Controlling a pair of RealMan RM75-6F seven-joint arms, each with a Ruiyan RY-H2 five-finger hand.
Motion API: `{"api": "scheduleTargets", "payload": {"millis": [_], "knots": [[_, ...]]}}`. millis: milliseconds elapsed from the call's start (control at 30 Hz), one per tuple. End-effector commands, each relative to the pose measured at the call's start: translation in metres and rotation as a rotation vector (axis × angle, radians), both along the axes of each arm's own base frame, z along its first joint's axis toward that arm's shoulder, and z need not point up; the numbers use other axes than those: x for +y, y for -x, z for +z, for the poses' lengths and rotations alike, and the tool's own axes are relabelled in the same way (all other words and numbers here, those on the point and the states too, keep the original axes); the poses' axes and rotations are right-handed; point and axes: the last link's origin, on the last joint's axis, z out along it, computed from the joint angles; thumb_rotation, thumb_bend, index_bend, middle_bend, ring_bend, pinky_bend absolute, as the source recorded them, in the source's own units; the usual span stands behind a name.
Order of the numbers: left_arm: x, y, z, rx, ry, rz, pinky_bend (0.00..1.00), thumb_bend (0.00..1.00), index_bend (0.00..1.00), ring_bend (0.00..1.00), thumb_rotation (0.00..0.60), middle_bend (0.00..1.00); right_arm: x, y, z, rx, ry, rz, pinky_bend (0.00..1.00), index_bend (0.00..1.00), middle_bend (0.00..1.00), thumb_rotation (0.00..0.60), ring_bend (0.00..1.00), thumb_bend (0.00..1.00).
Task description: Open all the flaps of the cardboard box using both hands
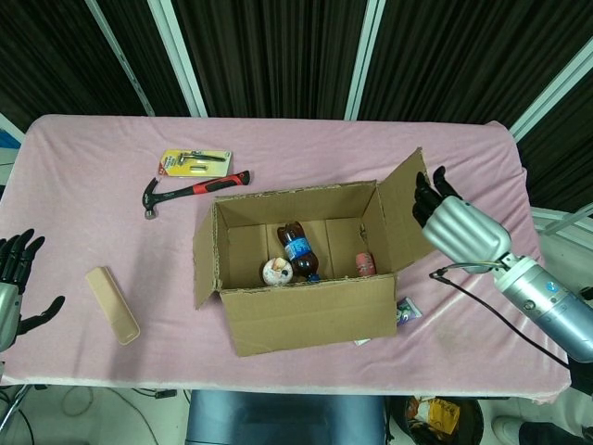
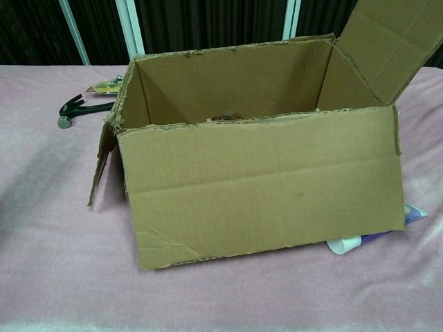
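Left hand (image 1: 14, 287) at worktop's (image 1: 93, 167) near-left edge, fingers (image 1: 18, 252) spread wide, holding nothing. Beige flat case (image 1: 112, 304) just right of them. Hammer (image 1: 190, 192) and yellow tool pack (image 1: 195, 163) further back. Cardboard box (image 1: 296, 278) mid-worktop, bottles (image 1: 298, 250) inside. Right flap (image 1: 400, 209) tilted outward; right hand (image 1: 456, 227) behind it, dark fingers (image 1: 426, 197) splayed against flap, gripping nothing.

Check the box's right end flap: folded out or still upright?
Folded out: the right end flap slants outward from the cardboard box, right hand beside it.
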Motion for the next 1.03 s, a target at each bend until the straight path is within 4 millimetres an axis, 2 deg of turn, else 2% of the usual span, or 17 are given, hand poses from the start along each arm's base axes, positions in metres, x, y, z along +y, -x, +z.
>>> {"api": "scheduleTargets", "payload": {"millis": [33,233,367,467,533,667,800,900,1033], "knots": [[0.000,0.000,-0.001,0.005,0.002,0.000,0.03,0.20,0.00,0.00,0.600,0.00,0.002,0.015,0.005,0.004,0.012,-0.032,0.23,0.29,0.24,0.600,0.13,0.37],[0.000,0.001,-0.002,0.019,0.010,0.007,0.03,0.20,0.00,0.00,0.600,0.00,0.003,0.043,0.014,-0.009,0.053,-0.090,0.23,0.28,0.24,0.600,0.13,0.37],[0.000,0.001,-0.002,0.026,0.016,0.012,0.03,0.20,0.00,0.00,0.600,0.00,0.005,0.054,0.017,-0.062,0.082,-0.123,0.23,0.26,0.23,0.600,0.12,0.37],[0.000,0.002,-0.003,0.031,0.026,0.022,0.03,0.20,0.00,0.00,0.600,0.00,0.011,0.062,0.016,-0.168,0.106,-0.158,0.23,0.23,0.20,0.600,0.11,0.36],[0.000,0.003,-0.004,0.034,0.037,0.036,0.02,0.18,0.00,0.00,0.600,0.00,0.019,0.070,0.011,-0.304,0.119,-0.204,0.23,0.20,0.18,0.600,0.10,0.36],[-0.001,0.005,-0.005,0.050,0.059,0.068,0.02,0.14,0.00,0.00,0.600,0.00,0.054,0.096,-0.015,-0.679,0.133,-0.357,0.23,0.02,0.11,0.600,0.05,0.34],[-0.001,0.005,-0.006,0.050,0.075,0.084,0.00,0.11,0.00,0.00,0.600,0.00,0.094,0.122,-0.046,-0.998,0.132,-0.491,0.23,0.00,0.05,0.600,0.02,0.31],[-0.001,0.004,-0.004,0.054,0.068,0.082,0.00,0.11,0.00,0.00,0.600,0.00,0.120,0.141,-0.064,-1.122,0.142,-0.555,0.23,0.00,0.02,0.600,0.01,0.30],[-0.002,0.003,-0.005,0.067,0.063,0.069,0.00,0.11,0.00,0.00,0.600,0.00,0.143,0.161,-0.076,-1.170,0.171,-0.565,0.23,0.00,0.01,0.600,0.01,0.29]]}}
